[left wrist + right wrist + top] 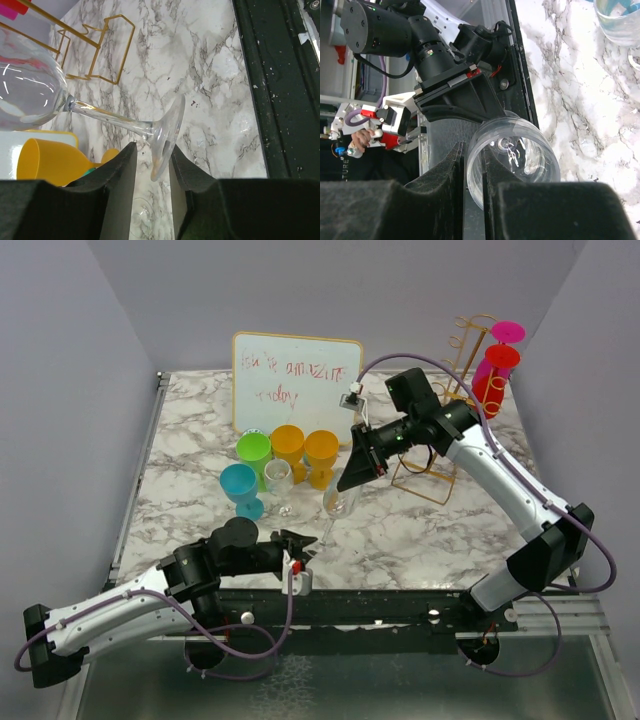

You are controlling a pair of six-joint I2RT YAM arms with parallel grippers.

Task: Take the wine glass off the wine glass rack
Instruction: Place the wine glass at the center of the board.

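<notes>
Wine glass (338,503) (30,90) (520,155): one item, clear, stemmed.

Location: off the wine glass rack (466,345) (126,55) and well to its left, above the marbled desk (420,540) toward the near edge, between the two arms.

Attitude: tilted, with the bowl uppermost and the stem slanting down to the foot. The foot is clear of the desk.

Right hand (352,483) (473,165): narrow, holding the wine glass. The rim of the bowl sits between its two fingers, both close against the glass.

Left hand (303,543) (151,150): low, at the foot of the glass, fingers partly apart. The edge of the foot stands between them, and a strip of desk shows between one finger and the foot, so there is no clamp here.

Wine glass rack: gold wire, upright at the far right of the desk, its rectangular wire base just beyond the right hand. A pink glass (508,333) and a red glass (500,358) hang on its right side.

Other stock on the desk:
- whiteboard (295,380) with handwriting, standing at the back
- green cup (254,450)
- two orange cups (288,445)
- blue cup (240,488)
- second clear glass (278,480), upright, just beside the blue cup

All of these are grouped left of the held glass.
</notes>
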